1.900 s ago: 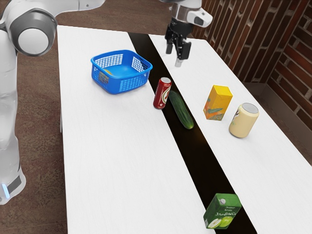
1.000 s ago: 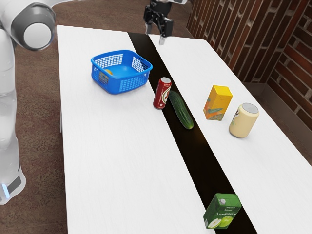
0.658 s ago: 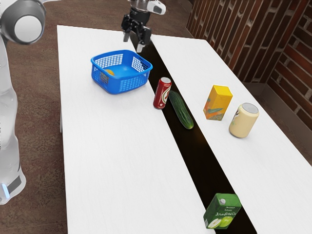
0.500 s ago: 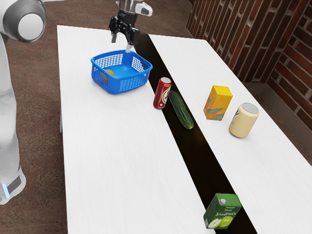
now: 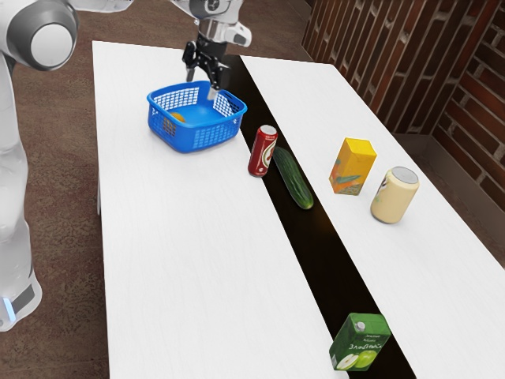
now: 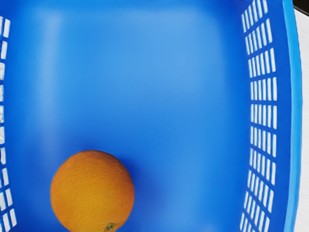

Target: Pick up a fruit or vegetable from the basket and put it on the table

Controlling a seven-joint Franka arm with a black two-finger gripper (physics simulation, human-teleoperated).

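One round, pebbled orange (image 6: 91,188) in basket (image 5: 193,140), exterior-view 9 o'clock. Wrist view gives green stem scar (image 6: 110,226); exterior gives cucumber (image 5: 294,180) at red can's (image 5: 261,154) 4 o'clock. My gripper's (image 5: 201,86) fingers stand apart.

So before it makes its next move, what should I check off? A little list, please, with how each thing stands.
1. Orange inside the basket: ok.
2. Basket upright on the table: ok.
3. Pincer open, nothing held: ok.
4. Pincer around the orange: not ok, it hangs higher, near the basket's far side in the exterior view.
5. Pincer lined up to come straight down on the orange: cannot tell.
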